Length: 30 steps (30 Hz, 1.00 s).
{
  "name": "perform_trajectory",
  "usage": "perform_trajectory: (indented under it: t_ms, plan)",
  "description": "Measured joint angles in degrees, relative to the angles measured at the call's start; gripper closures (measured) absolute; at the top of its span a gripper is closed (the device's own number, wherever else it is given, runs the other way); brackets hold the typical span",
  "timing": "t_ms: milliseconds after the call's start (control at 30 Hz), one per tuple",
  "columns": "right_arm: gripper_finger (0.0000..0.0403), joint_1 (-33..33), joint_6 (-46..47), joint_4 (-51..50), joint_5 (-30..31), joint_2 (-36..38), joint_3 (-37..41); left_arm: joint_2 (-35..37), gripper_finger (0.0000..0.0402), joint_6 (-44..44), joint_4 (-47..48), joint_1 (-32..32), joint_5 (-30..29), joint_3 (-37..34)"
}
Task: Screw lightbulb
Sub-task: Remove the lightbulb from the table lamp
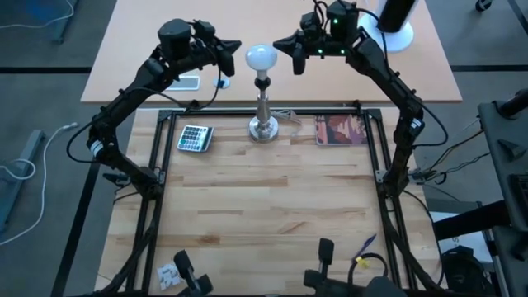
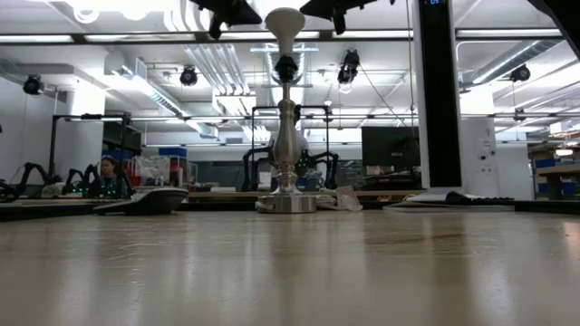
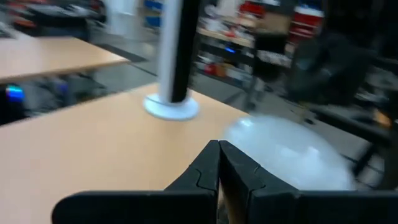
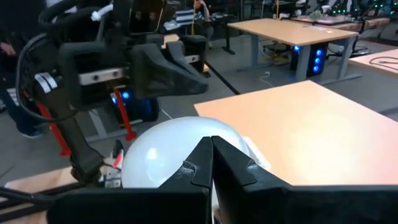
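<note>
The white frosted lightbulb (image 1: 261, 58) stands upright, its base in the black socket on top of the silver stand (image 1: 263, 107), whose round foot rests on the wooden table. My left gripper (image 1: 238, 46) is shut, level and just left of the bulb's globe. My right gripper (image 1: 279, 41) is shut, level and just to its right. In the low view both grippers, left (image 2: 256, 18) and right (image 2: 305, 11), sit at the height of the bulb's top (image 2: 285, 23). Each wrist view shows shut fingers with the bulb (image 4: 158, 158) (image 3: 286, 155) close behind them.
A calculator (image 1: 195, 138) lies left of the stand and a picture book (image 1: 341, 130) right of it. A white cord (image 1: 289, 115) lies beside the stand's foot. On the far table stand a black column on a white round base (image 1: 394, 25) and a small flat device (image 1: 188, 82).
</note>
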<state>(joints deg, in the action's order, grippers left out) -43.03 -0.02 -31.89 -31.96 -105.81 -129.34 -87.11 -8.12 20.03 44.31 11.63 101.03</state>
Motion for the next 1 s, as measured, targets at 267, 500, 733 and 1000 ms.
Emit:
perform_trajectory:
  t_ms: [267,500,733,1000]
  plan:
    - [0.0403,-1.34,1.89,-6.62,0.26,0.21,-1.28,0.00,0.0401,-0.36,1.32,0.09,5.95,-0.23]
    - [0.0403,-3.50,-3.70,-15.28,-1.38,0.21,-1.10,0.13,0.0372,0.72,3.04,0.37,5.93,-0.26]
    - [0.0369,-3.13,-7.12,-18.81,-7.44,-1.07,0.01,0.13,0.0330,1.84,3.27,0.44,7.41,-0.35]
    - [0.0270,-0.27,-9.02,-13.31,-6.64,-2.73,2.47,0.13,0.0303,2.80,3.31,0.44,7.44,-0.35]
